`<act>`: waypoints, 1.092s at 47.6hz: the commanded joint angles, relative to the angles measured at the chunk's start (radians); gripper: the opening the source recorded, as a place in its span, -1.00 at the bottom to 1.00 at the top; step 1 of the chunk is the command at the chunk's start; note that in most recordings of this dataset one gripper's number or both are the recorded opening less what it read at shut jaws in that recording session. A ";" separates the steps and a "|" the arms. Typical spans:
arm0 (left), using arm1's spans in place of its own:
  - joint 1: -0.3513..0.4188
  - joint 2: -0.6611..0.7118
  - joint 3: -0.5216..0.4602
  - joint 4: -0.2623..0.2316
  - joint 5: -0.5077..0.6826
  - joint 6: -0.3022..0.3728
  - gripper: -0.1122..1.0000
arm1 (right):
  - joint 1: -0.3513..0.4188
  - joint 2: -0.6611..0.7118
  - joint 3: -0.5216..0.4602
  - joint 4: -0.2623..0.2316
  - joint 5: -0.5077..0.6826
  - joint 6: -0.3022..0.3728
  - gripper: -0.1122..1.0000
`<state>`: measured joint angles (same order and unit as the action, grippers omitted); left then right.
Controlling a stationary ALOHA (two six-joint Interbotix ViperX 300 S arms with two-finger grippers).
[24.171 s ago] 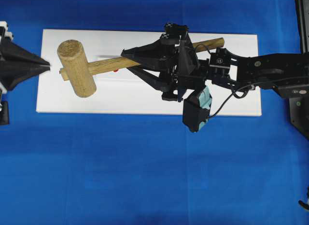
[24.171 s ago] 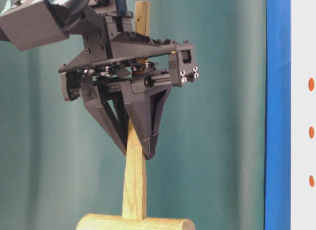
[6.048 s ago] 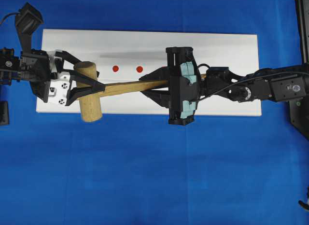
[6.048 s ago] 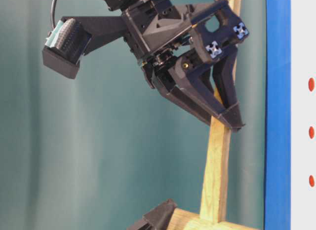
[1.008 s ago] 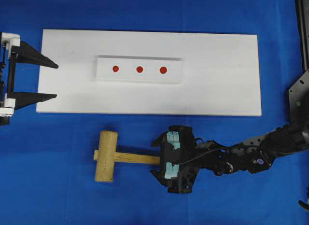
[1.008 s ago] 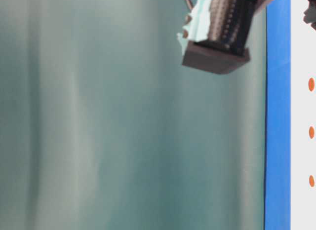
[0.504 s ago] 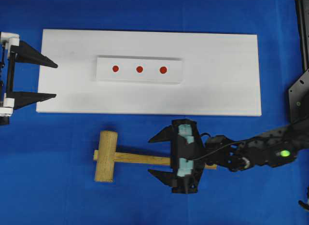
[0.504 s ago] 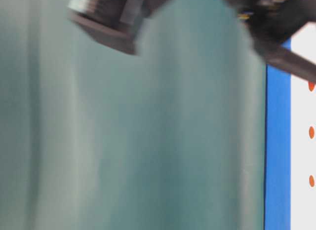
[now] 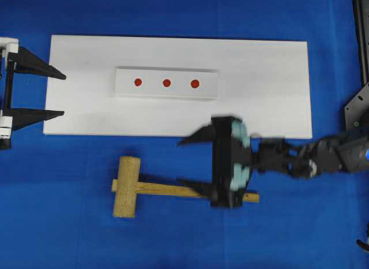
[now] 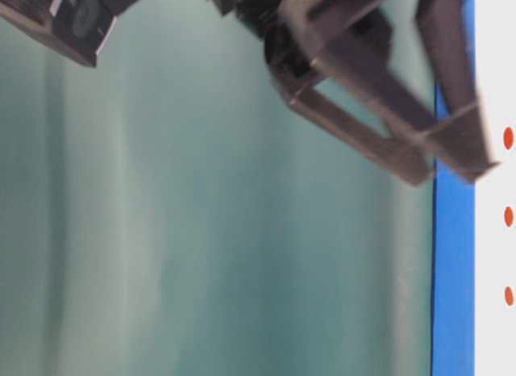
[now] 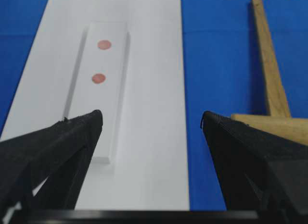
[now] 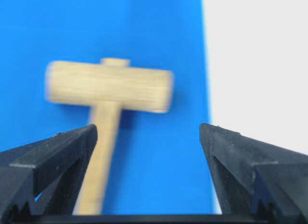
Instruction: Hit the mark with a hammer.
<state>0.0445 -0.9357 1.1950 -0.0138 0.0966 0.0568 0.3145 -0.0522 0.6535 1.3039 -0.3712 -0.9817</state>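
Here, nearest the bottom edge of the overhead view, the hammer (image 9: pixel 151 190) lies flat on the blue cloth (image 9: pixel 69 234), its thick head (image 9: pixel 126 186) to the left and its slim handle (image 9: pixel 190 191) running right, just below the long white board (image 9: pixel 271 107) and not touching it. The right gripper (image 9: pixel 187 161) is blurred above the handle's far end; its jaws stand wide and hold nothing, one finger over the handle and the other near the board's lower edge. From its own wrist camera the hammer shows between the spread fingers, apart from both.

Further up, on the board, a raised white strip (image 9: pixel 166 83) carries three red marks (image 9: pixel 166 82) in a row, uncovered. At the left edge the left gripper (image 9: pixel 60 94) hovers by the board's short end, its jaws also wide and empty.

By the look of it, the hammer is set down off the board and neither arm has it, so either the blow is over or a fresh pick-up is due; the frames do not say which. A further strike would call for closing on the handle, lifting, and bringing the head down onto a mark.
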 commanded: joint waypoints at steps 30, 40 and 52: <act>0.000 0.002 -0.009 -0.002 -0.005 0.000 0.68 | -0.327 -0.333 0.135 -0.005 0.236 -0.129 0.64; 0.000 0.000 -0.008 -0.002 -0.005 0.000 0.67 | -0.328 -0.577 0.267 -0.005 0.233 -0.130 0.63; 0.000 -0.005 -0.008 -0.002 -0.005 0.002 0.67 | -0.328 -0.775 0.402 -0.005 0.244 -0.133 0.63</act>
<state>0.0430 -0.9419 1.1950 -0.0138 0.0966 0.0568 -0.0138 -0.7915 1.0354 1.3023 -0.1319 -1.1121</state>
